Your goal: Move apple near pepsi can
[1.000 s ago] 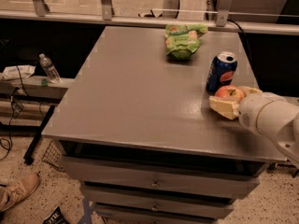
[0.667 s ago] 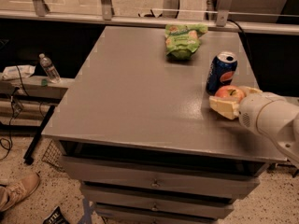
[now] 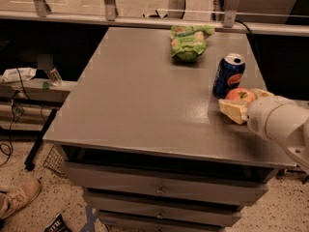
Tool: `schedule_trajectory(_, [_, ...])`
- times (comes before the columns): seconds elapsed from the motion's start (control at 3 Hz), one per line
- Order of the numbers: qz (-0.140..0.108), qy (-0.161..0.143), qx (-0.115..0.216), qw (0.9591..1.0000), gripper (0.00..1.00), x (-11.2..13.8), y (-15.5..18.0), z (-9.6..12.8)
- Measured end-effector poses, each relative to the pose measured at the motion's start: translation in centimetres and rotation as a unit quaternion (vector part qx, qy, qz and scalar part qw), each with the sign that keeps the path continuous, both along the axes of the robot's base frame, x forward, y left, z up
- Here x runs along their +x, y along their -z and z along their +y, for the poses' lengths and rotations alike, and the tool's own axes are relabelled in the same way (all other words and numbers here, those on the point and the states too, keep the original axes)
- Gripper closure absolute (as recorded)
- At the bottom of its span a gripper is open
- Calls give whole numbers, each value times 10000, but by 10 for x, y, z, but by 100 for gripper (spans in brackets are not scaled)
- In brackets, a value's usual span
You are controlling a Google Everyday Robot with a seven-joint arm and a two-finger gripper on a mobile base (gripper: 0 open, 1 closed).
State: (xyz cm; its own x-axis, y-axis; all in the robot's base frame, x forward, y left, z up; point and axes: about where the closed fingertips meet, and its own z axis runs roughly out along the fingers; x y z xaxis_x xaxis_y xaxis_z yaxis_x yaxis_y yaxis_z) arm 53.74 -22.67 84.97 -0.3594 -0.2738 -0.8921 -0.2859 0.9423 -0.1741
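The red-orange apple (image 3: 240,94) rests on the grey table (image 3: 145,95) near its right edge, just in front of the dark blue pepsi can (image 3: 229,75) and almost touching it. The can stands upright. My gripper (image 3: 243,103) comes in from the right on a white arm (image 3: 280,122). Its cream fingers (image 3: 232,112) sit on either side of the apple and are opening. The arm hides the apple's right side.
A green crinkly snack bag (image 3: 189,42) lies at the far middle of the table. A clear water bottle (image 3: 53,75) stands on a low shelf to the left. Drawers (image 3: 159,190) run under the table front. A shoe (image 3: 19,197) is on the floor at lower left.
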Motion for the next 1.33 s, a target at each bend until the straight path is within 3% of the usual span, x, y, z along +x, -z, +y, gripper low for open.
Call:
schedule_trajectory(0.33, [-8, -8, -4, 10000, 0, 0, -1, 1])
schedule_trajectory(0.67, [-42, -14, -20, 10000, 0, -3, -6, 0])
schedule_trajectory(1.0, [71, 63, -105, 9999, 0, -43, -8, -24])
schedule_trajectory(1.33, [73, 55, -103, 9999, 0, -43, -8, -23])
